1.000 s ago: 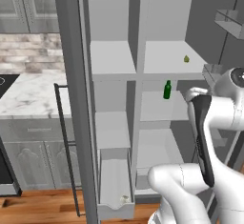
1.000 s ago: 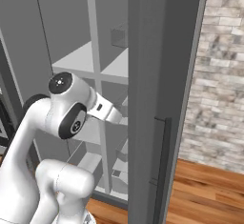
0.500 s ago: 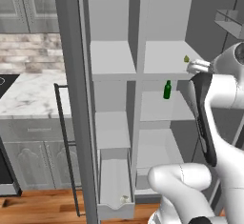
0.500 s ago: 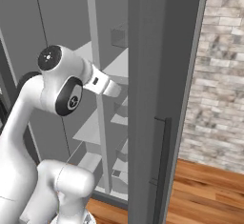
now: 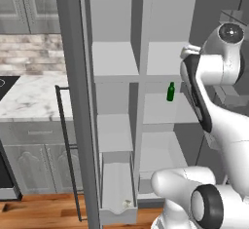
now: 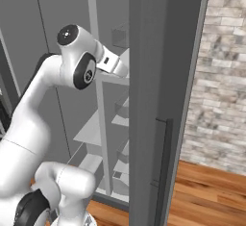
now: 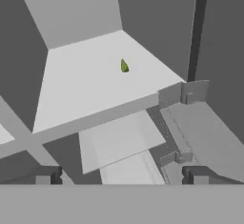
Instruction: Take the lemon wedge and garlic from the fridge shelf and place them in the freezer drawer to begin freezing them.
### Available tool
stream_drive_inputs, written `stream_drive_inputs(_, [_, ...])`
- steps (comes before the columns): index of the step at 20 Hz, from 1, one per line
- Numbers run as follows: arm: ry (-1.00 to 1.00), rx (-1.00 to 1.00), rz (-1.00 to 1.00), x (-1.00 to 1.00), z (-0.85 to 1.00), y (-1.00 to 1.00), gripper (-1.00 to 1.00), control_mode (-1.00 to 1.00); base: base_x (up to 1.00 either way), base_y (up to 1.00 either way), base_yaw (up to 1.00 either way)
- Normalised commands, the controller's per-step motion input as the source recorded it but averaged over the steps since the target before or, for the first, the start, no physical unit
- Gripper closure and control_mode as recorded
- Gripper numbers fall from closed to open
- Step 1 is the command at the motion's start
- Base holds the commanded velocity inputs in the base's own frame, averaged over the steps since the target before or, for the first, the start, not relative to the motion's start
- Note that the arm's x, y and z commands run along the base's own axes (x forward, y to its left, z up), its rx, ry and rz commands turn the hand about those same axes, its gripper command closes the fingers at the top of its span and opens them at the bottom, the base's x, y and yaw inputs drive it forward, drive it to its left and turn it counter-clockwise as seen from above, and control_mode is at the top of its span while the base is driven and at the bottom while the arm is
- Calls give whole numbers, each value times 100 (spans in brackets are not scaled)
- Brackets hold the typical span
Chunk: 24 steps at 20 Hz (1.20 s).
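While wide open and empty, claw (image 7: 119, 176) short of shelf edge (image 7: 95, 118), lemon wedge (image 7: 124, 66) alone beyond.

White rounded arm (image 5: 221, 125), dark joint rings, black side stripe, glossy segments

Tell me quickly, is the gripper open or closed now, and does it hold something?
Gripper: open, holding nothing; the lemon wedge lies on the shelf ahead.

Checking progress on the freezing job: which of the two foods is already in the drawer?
The garlic, the off-white bulb at the drawer's front end. The yellow-green lemon wedge lies on its shelf.
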Motion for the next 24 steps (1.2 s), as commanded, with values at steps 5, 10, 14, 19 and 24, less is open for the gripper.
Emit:
stream_drive_inputs(5, [4,-4,-3,77,-17,-12,-100,-100,0,0,0])
stream_drive_inputs(10, [9,-1,-1,84,-30,-34,-100,-100,0,0,0])
stream_drive_inputs(14, [12,-1,0,84,-42,-39,-100,-100,0,0,0])
stream_drive_inputs(19, [9,0,0,53,0,-31,-100,-100,0,0,0])
stream_drive_inputs(24, [8,0,0,59,-9,-37,-100,-100,0,0,0])
